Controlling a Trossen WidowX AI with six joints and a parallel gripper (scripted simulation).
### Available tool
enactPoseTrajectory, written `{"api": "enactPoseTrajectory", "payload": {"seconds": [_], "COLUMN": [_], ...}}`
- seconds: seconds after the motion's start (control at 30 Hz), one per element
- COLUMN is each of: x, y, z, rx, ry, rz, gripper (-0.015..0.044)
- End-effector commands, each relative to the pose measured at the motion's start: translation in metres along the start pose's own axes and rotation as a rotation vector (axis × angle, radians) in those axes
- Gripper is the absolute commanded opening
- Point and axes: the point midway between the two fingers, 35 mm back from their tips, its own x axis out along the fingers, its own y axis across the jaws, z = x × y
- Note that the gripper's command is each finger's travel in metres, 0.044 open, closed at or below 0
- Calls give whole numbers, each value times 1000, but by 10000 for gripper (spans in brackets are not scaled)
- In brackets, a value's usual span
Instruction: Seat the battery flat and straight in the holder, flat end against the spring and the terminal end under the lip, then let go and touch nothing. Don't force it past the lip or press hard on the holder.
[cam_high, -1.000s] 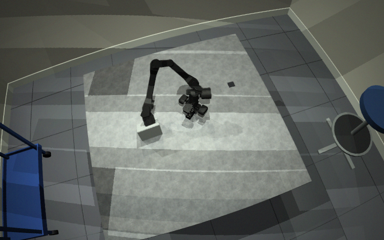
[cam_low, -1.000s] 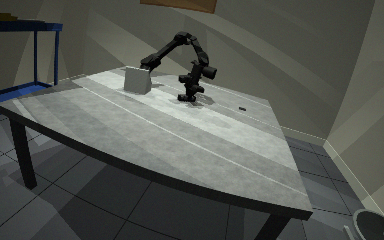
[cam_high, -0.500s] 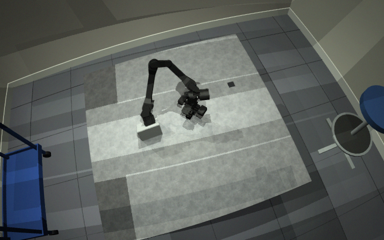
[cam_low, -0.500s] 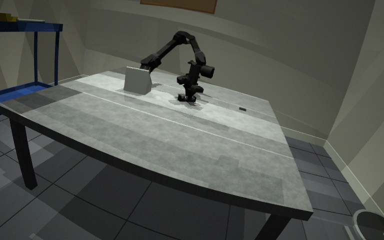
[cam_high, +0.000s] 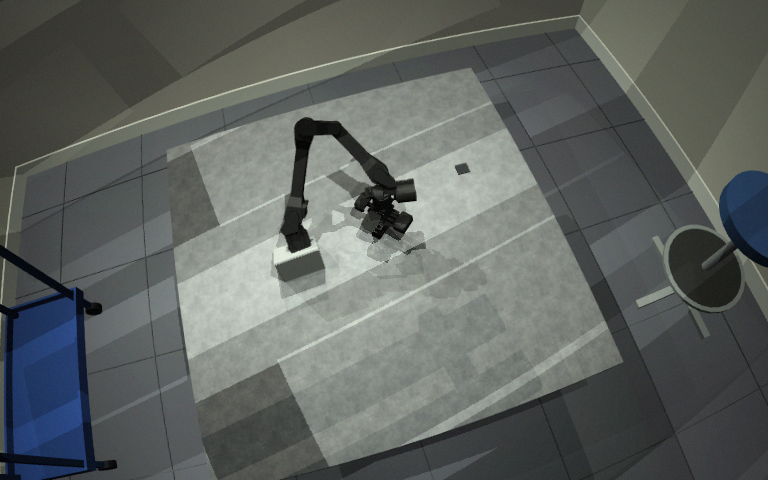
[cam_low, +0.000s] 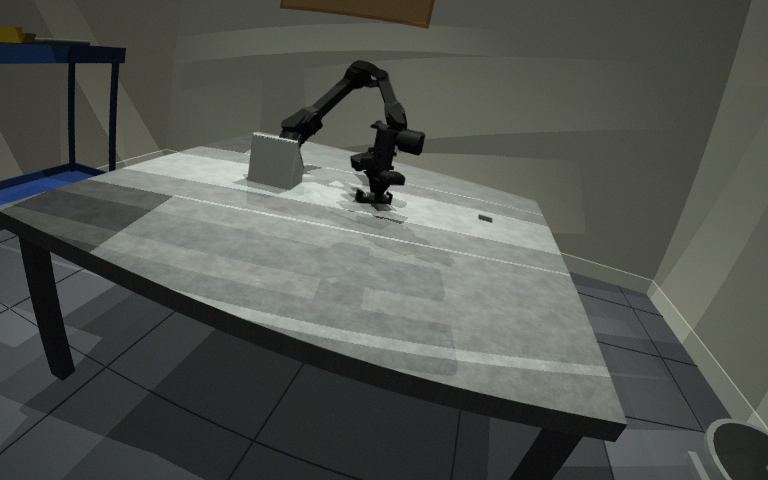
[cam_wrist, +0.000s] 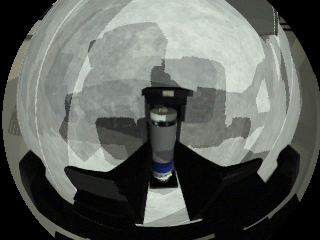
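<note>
battery: its lower end is showing between the jaws.
holder: showing large enough to reveal its end walls.
cart: being cropped at the frame's edge.

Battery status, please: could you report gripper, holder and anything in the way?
Gripper shut on battery, low over table. Holder under gripper, battery in it. Nothing seen between them.
</note>
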Motion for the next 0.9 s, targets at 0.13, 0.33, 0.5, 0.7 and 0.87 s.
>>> {"api": "enactPoseTrajectory", "payload": {"seconds": [0.13,0.33,0.5,0.7,0.87], "x": [1,1,1,1,1], "y": [-1,-2,-2,-2,-2], "z": [8,12,12,12,12], "rx": [-1,-1,0,0,0], "ry": [10,13,14,14,15], "rz": [-2,0,3,4,6], "gripper": [64,64,64,64,117]}}
